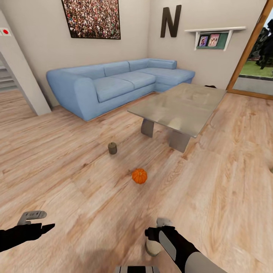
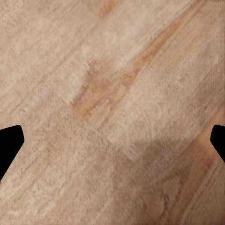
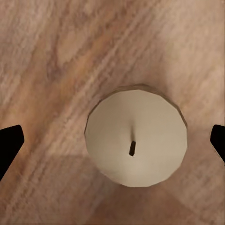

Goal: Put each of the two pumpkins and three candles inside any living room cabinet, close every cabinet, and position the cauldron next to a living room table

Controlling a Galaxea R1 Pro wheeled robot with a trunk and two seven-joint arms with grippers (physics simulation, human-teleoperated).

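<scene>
One orange pumpkin (image 1: 139, 176) sits on the wood floor in front of the glass-topped table (image 1: 182, 108). A short dark candle (image 1: 112, 148) stands on the floor a little farther back and to its left. A pale candle (image 1: 152, 248) (image 3: 136, 143) stands upright directly under my right gripper (image 1: 160, 228) (image 3: 112, 143), which hangs above it, open, with its fingertips wide on either side. My left gripper (image 1: 40, 222) (image 2: 112, 140) is open over bare floor. A small dark shape (image 1: 209, 86) beyond the table may be the cauldron. The cabinet is out of view.
A blue corner sofa (image 1: 113, 83) lines the back wall behind the table. A pale wall corner (image 1: 22, 87) juts in at the left with steps behind it. A glass door (image 1: 258, 64) stands at the right.
</scene>
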